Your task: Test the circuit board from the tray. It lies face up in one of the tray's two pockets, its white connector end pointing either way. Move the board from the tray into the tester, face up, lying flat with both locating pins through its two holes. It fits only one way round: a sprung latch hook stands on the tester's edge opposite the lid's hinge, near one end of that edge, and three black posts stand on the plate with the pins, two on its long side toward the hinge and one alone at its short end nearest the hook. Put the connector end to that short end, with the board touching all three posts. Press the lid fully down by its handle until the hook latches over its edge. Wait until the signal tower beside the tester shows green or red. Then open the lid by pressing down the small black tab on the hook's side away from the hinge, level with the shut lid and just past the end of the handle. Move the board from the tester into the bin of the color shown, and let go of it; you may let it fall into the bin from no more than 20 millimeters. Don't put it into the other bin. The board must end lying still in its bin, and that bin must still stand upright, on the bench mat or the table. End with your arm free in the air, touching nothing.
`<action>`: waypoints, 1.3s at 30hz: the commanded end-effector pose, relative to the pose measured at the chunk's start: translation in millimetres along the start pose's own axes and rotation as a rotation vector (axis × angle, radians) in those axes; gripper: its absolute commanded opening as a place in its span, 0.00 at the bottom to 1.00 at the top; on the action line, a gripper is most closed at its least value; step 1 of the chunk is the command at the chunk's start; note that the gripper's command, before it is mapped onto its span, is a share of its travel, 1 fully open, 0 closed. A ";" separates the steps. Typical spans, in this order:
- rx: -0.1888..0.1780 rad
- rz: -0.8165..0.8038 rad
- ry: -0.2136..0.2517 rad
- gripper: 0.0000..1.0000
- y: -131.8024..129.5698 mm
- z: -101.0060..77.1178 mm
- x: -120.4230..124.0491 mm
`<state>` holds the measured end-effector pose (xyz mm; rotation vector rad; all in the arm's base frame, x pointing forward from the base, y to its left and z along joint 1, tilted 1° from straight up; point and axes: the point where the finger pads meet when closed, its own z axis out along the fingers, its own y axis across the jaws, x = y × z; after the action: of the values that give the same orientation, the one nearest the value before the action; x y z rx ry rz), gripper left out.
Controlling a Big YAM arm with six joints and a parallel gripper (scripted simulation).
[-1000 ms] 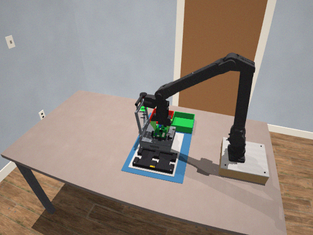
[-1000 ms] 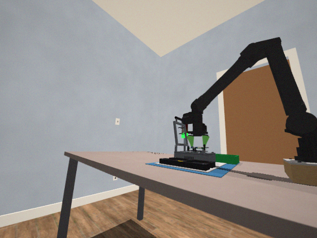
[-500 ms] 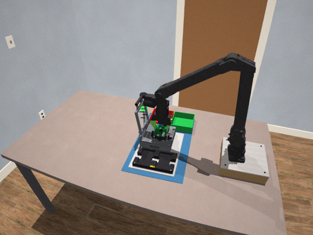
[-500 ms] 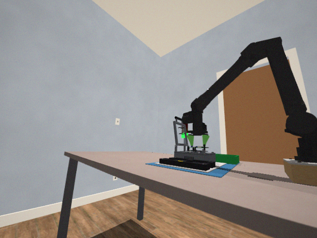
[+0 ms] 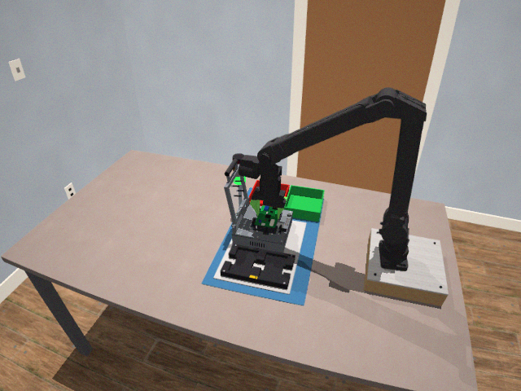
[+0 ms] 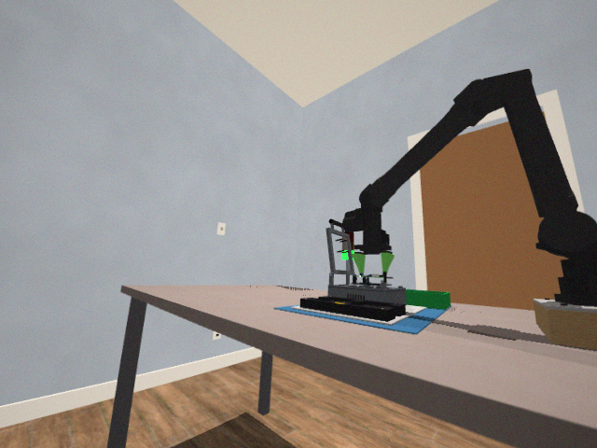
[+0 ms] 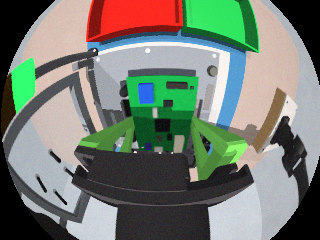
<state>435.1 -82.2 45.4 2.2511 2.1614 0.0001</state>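
Note:
The green circuit board (image 5: 265,217) (image 7: 162,110) is face up between my green fingers, over the grey tester (image 5: 257,240) (image 6: 366,292). My gripper (image 5: 266,219) (image 6: 373,274) (image 7: 162,120) points straight down and is shut on the board's two long edges. The board is at or just above the tester's plate; I cannot tell whether it touches. The tester's lid (image 5: 231,197) (image 6: 334,253) (image 7: 56,70) stands open and upright on the left. The signal tower (image 5: 239,181) (image 6: 345,255) (image 7: 23,80) shows green.
The red bin (image 5: 286,187) (image 7: 136,3) and the green bin (image 5: 307,203) (image 6: 429,299) (image 7: 216,10) stand side by side behind the tester. The black tray (image 5: 256,269) (image 6: 352,308) lies in front of it on the blue mat (image 5: 300,290) (image 6: 414,324).

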 end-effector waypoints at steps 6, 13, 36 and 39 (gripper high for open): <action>-0.032 0.006 -0.005 0.72 15.0 -17.2 -7.0; -0.073 0.007 -0.011 0.72 23.3 -44.3 -8.0; -0.052 0.006 -0.007 0.72 15.2 -103.4 -3.7; -0.027 0.006 -0.004 0.72 12.9 -94.7 -3.2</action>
<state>435.9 -82.4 126.0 2.2465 2.1569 0.0074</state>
